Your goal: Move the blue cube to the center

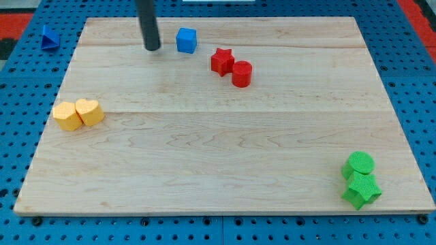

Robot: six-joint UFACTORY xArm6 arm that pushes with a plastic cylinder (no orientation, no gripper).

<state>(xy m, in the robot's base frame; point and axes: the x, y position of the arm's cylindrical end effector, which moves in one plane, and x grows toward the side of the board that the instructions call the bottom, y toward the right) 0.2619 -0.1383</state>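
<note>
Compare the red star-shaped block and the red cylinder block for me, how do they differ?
The red star-shaped block has a pointed, notched outline, while the red cylinder block is round with a flat circular top. The star sits nearer the view's top and left, closer to the blue cube and my tip; the cylinder lies toward the view's bottom right of it. Both are red, similar in size, and appear to touch on the wooden board.

Single view only. Looks down obliquely from beyond the 6 o'clock edge toward 12 o'clock. Moderately near; wooden board (pixel 225 143) almost fills frame.
</note>
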